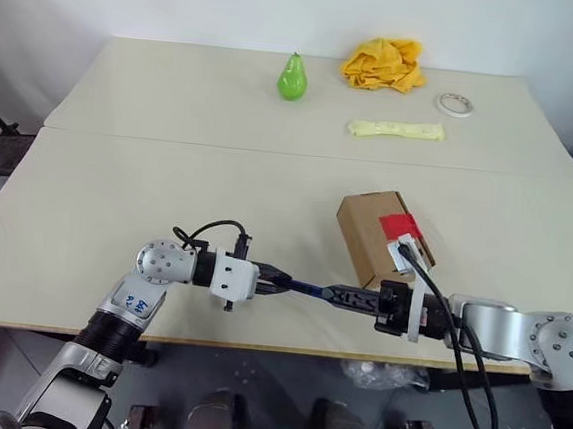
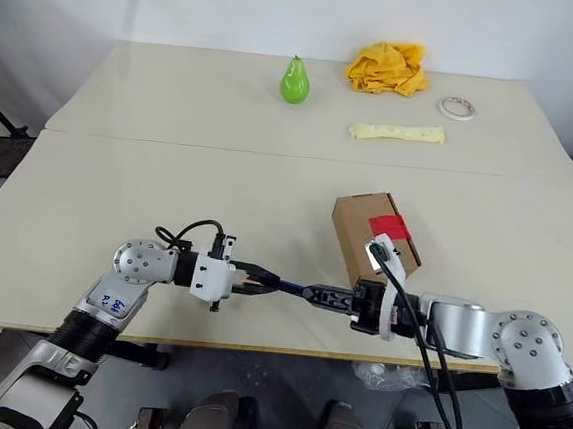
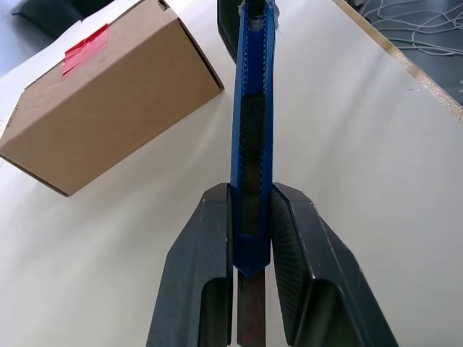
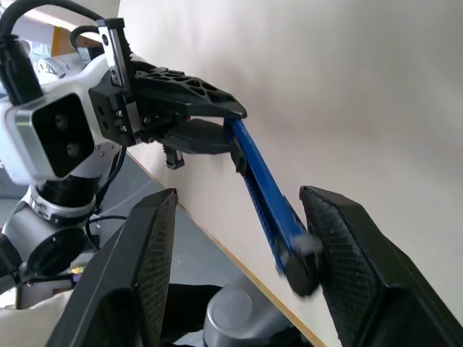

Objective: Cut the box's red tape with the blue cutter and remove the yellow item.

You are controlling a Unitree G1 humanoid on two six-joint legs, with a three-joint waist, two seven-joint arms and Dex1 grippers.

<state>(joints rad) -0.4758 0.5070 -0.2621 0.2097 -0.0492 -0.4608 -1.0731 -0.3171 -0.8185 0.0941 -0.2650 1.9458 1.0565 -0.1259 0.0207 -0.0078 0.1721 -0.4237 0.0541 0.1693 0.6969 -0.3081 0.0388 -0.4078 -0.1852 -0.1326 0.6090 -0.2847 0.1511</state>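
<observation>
pale table [image 1: 118, 190] by white wall; left pincer [image 1: 273, 282] gripping blue cutter [image 1: 305, 288], right pincer [image 1: 344, 298] apart.

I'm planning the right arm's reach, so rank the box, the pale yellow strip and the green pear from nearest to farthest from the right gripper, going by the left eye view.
Measured from the right gripper:
1. Box, just beyond it, near the front edge.
2. Pale yellow strip, farther back, on the far half of the table.
3. Green pear, farthest, at the back, to the left of the strip.
</observation>
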